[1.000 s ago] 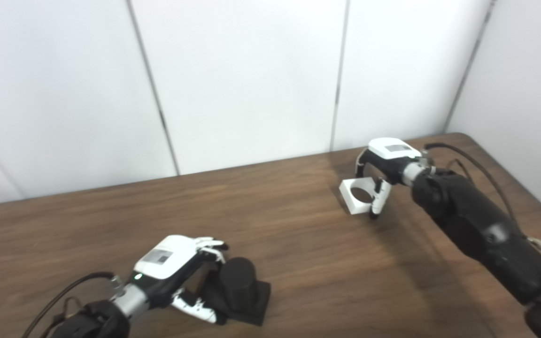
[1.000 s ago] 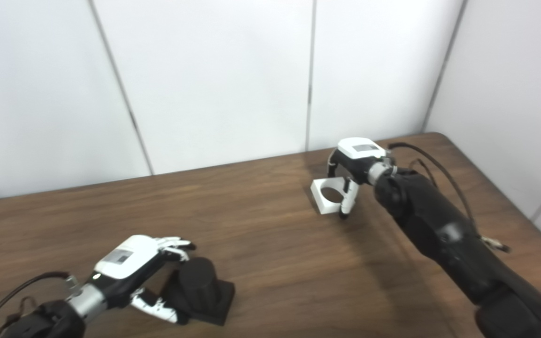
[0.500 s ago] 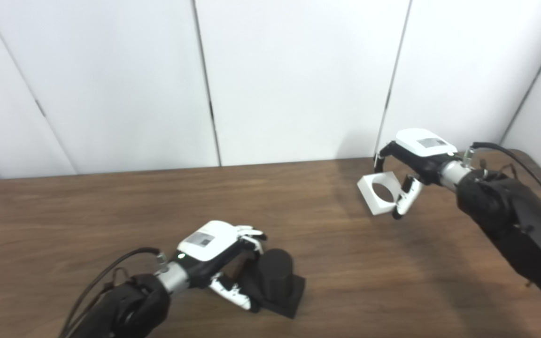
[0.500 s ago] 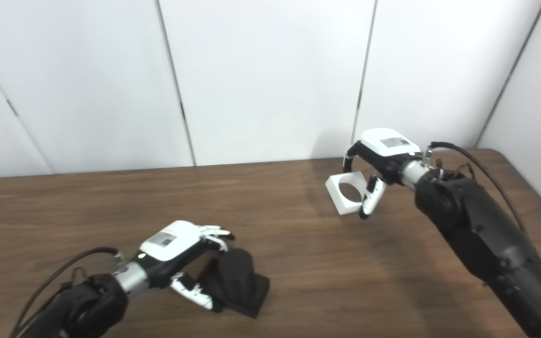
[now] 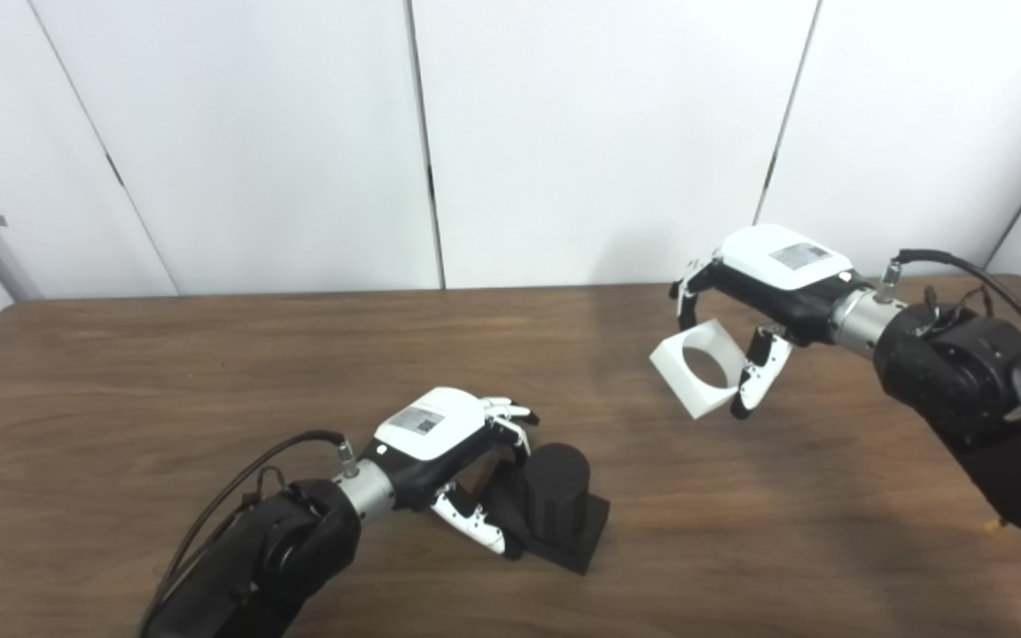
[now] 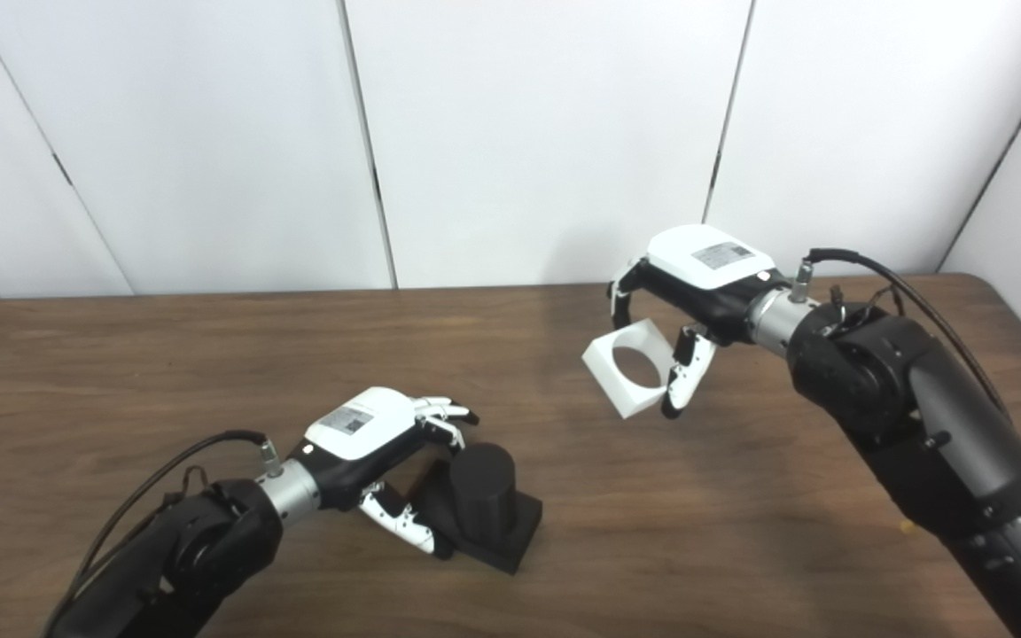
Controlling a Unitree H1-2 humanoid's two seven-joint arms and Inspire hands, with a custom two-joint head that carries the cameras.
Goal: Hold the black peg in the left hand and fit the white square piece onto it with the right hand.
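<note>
The left hand [image 5: 440,434] rests low on the wooden table [image 5: 165,381], fingers and thumb wrapped about the square base of the black peg [image 5: 557,501], which stands upright near the front edge; how firmly it grips is hard to tell, since the hand hides the contact. Well apart, toward the far right, the right hand [image 5: 763,288] pinches the white square piece [image 5: 697,370] between fingers above and thumb below, holding it tilted and clear of the table, its round hole facing the cameras. White wall panels [image 5: 599,133] stand behind the table.
</note>
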